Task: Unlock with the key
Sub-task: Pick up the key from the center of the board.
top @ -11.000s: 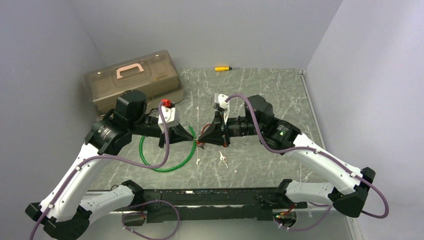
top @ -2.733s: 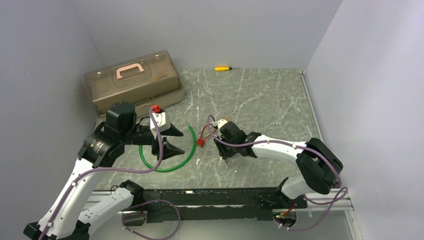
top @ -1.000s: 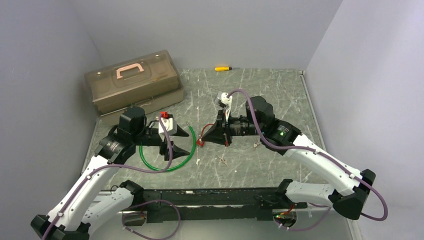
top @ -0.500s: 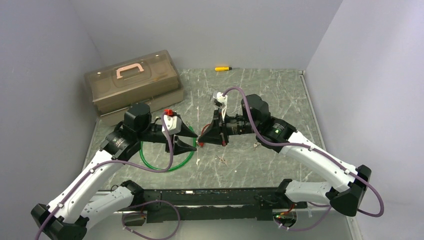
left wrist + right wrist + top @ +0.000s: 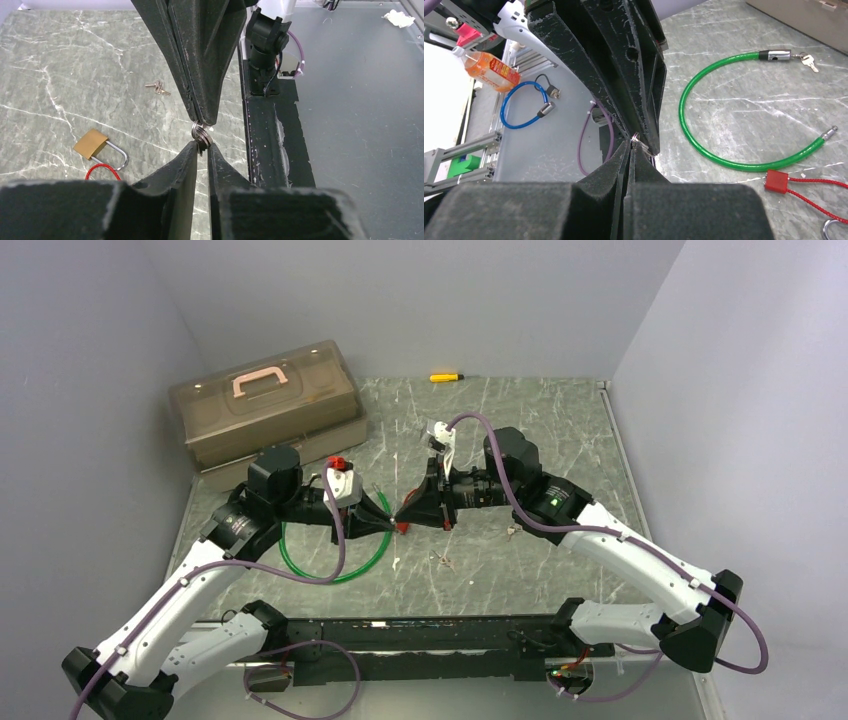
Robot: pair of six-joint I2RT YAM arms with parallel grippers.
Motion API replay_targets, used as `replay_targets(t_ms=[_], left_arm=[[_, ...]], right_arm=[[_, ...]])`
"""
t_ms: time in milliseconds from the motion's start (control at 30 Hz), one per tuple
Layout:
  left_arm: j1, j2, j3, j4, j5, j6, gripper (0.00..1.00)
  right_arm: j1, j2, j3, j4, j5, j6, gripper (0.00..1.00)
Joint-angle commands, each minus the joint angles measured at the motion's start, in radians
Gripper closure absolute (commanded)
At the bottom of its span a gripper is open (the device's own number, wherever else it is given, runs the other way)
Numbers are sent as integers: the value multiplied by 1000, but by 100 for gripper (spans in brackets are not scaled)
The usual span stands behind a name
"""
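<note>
As the key ring [image 5: 201, 134] looked light, stiff and slippery, right gripper [image 5: 200, 121] clenched it; left gripper [image 5: 201, 148] nearly closed, hold unclear; flat faces best pinched.

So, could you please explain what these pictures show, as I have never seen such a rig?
These are two robot arms bolted to a table: left arm, right arm. One picture looks down from above; the other two come from cameras on each wrist. On the table lie a toolbox, a yellow screwdriver, a green cable lock, a brass padlock and loose keys. The right jaws are shut on a key ring; the left jaws stand narrowly apart around the same ring. Whether they grip it I cannot tell.
</note>
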Motion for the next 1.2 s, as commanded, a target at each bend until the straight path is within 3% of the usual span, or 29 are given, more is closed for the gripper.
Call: replay_targets(t_ms=[0,67,533,1067,1167], left_arm=[[-3,-16,18,22,39,-8,90],[-4,-21,27,-14,29,19,100],[-2,-56,100,-193,31,89,100],[-3,-54,163,-281,-8,132,100],[-3,-42,174,-300,-9,129,100]], right_arm=[[5,-25,14,45,18,-4,100],[3,-32,10,35,30,-9,100],[4,-63,-8,-51,95,-54,100],[5,-71,2,-96,87,-72,100],[5,-73,14,-111,94,-90,84]])
